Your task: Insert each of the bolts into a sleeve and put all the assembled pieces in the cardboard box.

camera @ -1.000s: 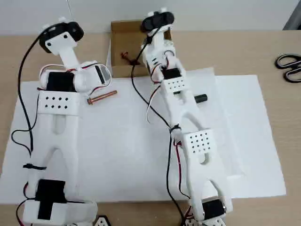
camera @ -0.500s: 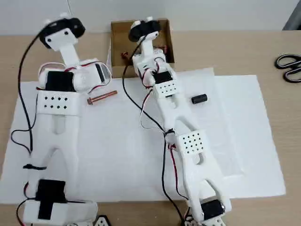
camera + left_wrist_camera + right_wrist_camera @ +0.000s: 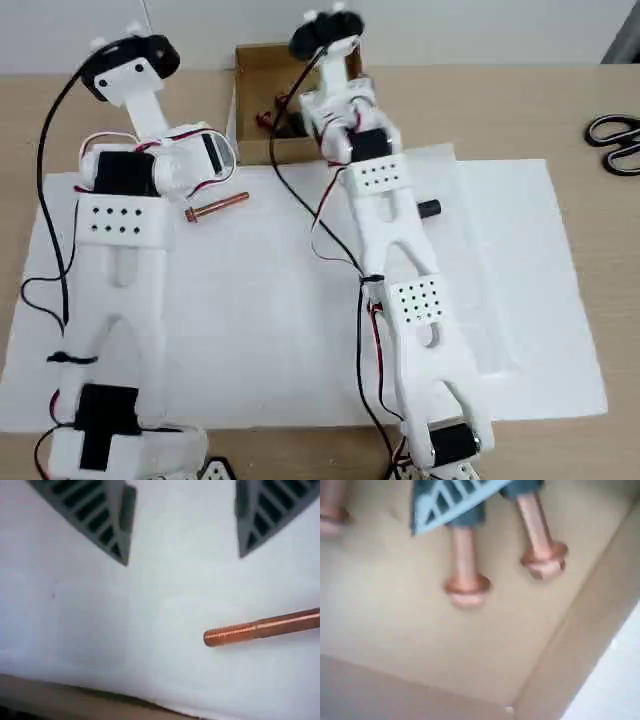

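Observation:
A copper bolt (image 3: 217, 207) lies loose on the white paper, beside my left gripper (image 3: 182, 555), which hangs open just above the sheet with nothing in it. The bolt's threaded end (image 3: 227, 635) lies off to one side of the open jaws. My right gripper (image 3: 298, 112) is down inside the cardboard box (image 3: 250, 62). There, two copper bolts (image 3: 466, 586) (image 3: 543, 560) lie on the box floor with dark sleeves at their far ends. A black sleeve (image 3: 429, 208) rests on the paper, half hidden by the right arm.
White paper (image 3: 520, 260) covers the middle of the wooden table. Scissors (image 3: 615, 140) lie at the far right edge. A box corner and wall (image 3: 580, 630) stand close to the right gripper. The paper's edge and the table (image 3: 60, 700) are near the left gripper.
The right arm swung left over the box half a second ago and has come back right, again partly covering the black sleeve. The left arm and loose bolt have not moved.

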